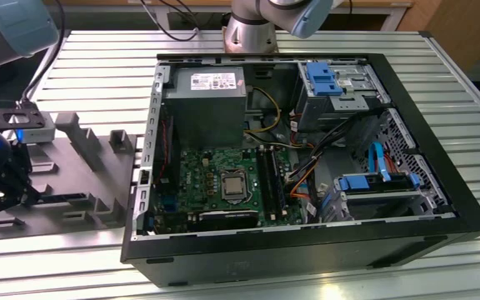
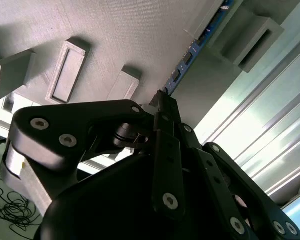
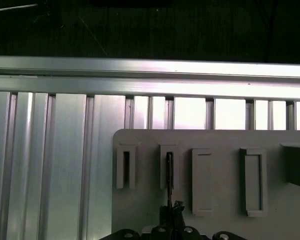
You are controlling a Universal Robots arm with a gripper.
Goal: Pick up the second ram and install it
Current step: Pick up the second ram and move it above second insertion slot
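Observation:
The second ram is a thin dark stick seen edge-on, standing in a slot of the grey fixture plate. In the first wrist view the ram runs from its slot in the plate down to my gripper. My black gripper has its fingertips drawn together on the near end of the stick. In the exterior view the gripper hangs over the fixture plate at that view's far left, well away from the motherboard and its long black slots.
An open computer case lies on the slatted metal table, with a grey power supply, blue drive brackets and loose cables inside. The fixture plate carries raised blocks. The arm's base stands behind the case.

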